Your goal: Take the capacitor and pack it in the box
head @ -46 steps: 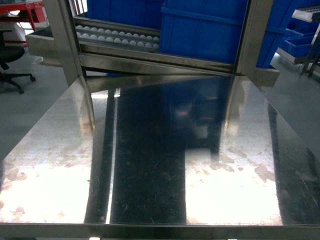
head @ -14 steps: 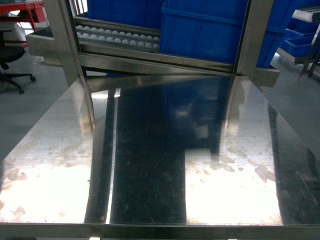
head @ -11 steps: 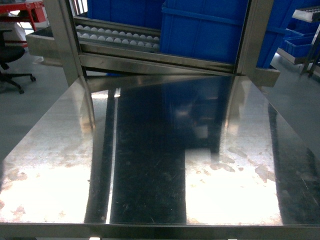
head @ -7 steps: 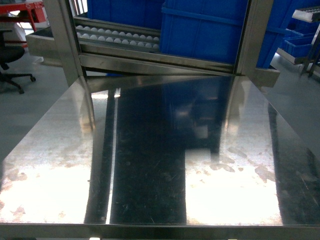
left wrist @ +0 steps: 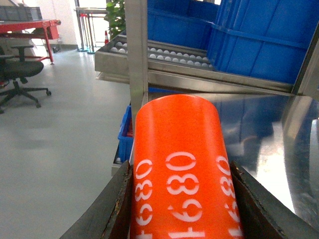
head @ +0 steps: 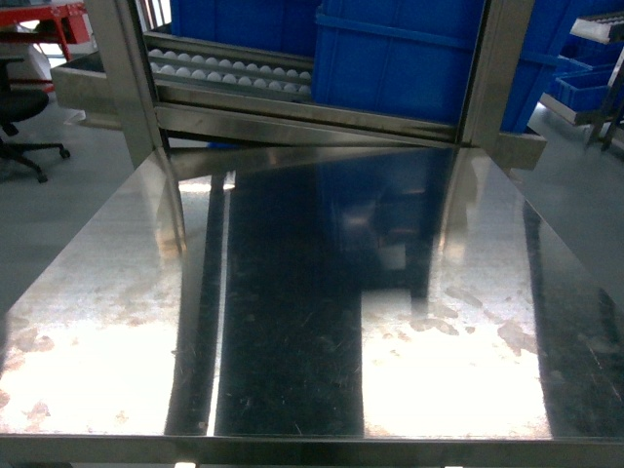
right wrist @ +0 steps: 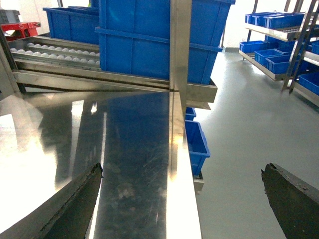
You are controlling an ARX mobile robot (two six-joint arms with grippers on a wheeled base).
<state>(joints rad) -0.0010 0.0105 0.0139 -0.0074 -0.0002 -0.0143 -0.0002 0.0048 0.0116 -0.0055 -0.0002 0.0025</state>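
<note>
Orange capacitor [left wrist: 179, 169]: white "680" digits repeated along its side.
My left gripper [left wrist: 182, 199]: clamped around it.
My right gripper [right wrist: 182, 199]: spread wide, holding nothing.

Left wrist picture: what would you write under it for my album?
The left pincer grips a big orange capacitor marked 4680, beside a shiny steel table with blue crates behind.
</note>
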